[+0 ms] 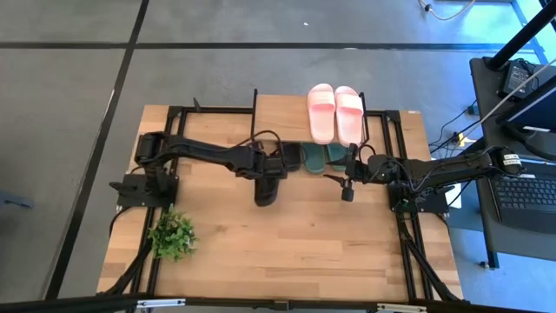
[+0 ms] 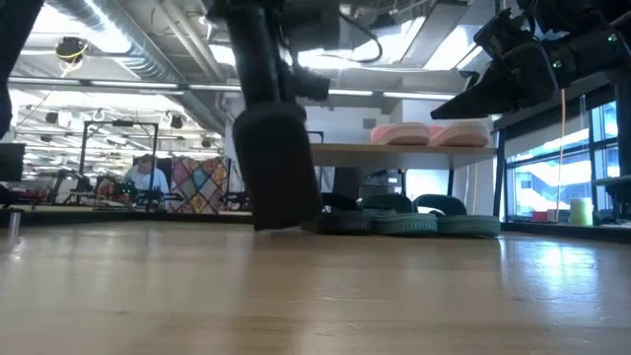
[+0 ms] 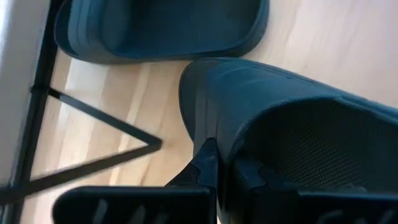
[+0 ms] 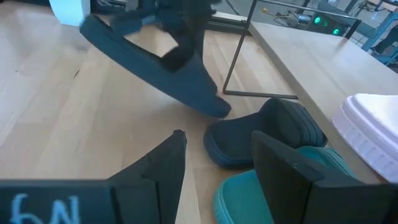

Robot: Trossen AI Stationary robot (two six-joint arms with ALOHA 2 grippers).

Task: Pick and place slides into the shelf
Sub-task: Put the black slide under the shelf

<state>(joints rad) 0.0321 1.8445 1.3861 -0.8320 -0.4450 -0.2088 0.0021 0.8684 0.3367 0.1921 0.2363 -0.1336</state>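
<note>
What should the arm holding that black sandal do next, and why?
Probably ease the black slide forward and flat under the shelf, beside the other black slide. The left gripper holds it tilted, toe hanging above the table just short of that spot. The green pair already lies under the shelf, the pink pair on top.

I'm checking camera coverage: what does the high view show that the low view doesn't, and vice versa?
Only the high view shows the small green plant and both arms' bases. Only the low view shows the room behind, with a person seated far off. Both show the pink slides on top of the shelf, the green slides underneath, and the black slide held tilted in the left gripper.
</note>
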